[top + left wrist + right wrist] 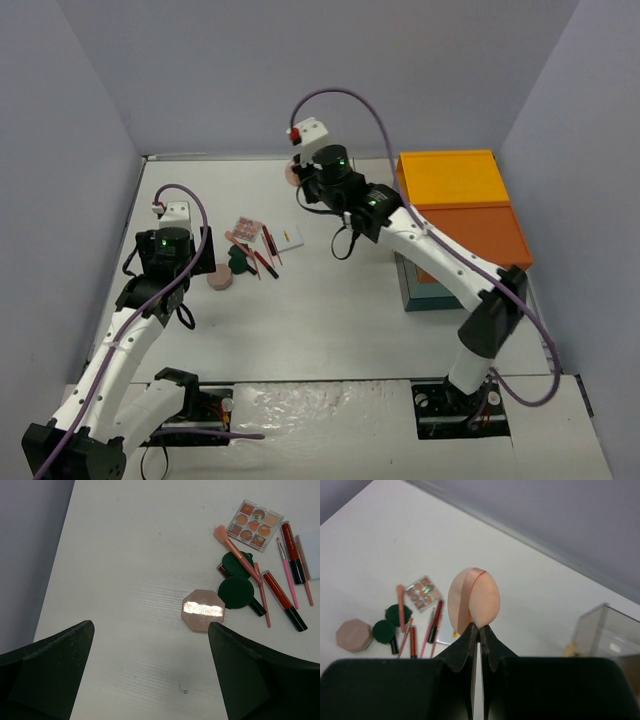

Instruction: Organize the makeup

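My right gripper (479, 628) is shut on the lower edge of a peach round powder puff and holds it upright in the air; from above it is at the back middle (298, 180). The other makeup lies in a cluster: a pink octagonal compact (202, 610), two dark green discs (236, 592), a pink brush (235, 550), a pink-squared palette (255, 525), red pencils and tubes (280, 595) and a white card (312, 555). My left gripper (151, 625) is open and empty, just left of the octagonal compact (220, 281).
A large orange, yellow and teal box (460, 215) stands at the right. A clear container (605, 630) shows at the right of the right wrist view. Grey walls enclose the table on three sides.
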`<state>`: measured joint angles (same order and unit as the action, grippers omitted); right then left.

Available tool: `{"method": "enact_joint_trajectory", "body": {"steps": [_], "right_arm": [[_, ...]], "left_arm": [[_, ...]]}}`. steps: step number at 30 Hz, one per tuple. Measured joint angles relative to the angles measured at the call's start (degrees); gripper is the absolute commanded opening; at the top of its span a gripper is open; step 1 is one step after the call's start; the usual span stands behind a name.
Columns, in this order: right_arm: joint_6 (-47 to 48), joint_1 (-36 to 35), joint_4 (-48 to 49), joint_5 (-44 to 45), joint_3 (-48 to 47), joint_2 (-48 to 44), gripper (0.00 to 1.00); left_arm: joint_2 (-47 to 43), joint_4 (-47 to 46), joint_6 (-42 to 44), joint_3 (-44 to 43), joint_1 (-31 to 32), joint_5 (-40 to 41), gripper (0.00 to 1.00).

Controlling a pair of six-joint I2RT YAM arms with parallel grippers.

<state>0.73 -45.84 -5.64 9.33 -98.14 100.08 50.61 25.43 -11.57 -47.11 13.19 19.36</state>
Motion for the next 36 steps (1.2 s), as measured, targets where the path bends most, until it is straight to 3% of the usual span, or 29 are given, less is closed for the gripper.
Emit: {"method": "enact_joint_trajectory", "body": {"steps": [6,11,14,20,29,36], "right_arm": [[-1.8,12.0,-3.5,6.3,6.7,-12.2,0.00],[-4.1,20.4,-6.3,5.0,11.1,-14.1,0.01],[-5.0,22.4,-8.0,2.5,12.4,-13.2,0.06],[-5.5,22.6,-8.8,-1.2,12.4,-10.8,0.41],[-4.3,21.2,-11.8,-3.4,5.7,-7.7,0.50],[-0.9,8.6,-11.1,-8.3,-2.6,-2.6,0.51]], "left_arm": [[0.0,0.0,0.0,0.0,0.0,-0.4,0.97],[0.4,0.0,0.0,0.0,0.0,-0.7,0.97],[0.7,0.0,0.0,0.0,0.0,-1.1,0.97],[1.0,0.0,0.0,0.0,0.0,-1.3,0.97],[1.0,-0.1,0.0,0.0,0.0,-1.4,0.97],[1.0,0.0,0.0,0.0,0.0,-1.2,0.97]]}}
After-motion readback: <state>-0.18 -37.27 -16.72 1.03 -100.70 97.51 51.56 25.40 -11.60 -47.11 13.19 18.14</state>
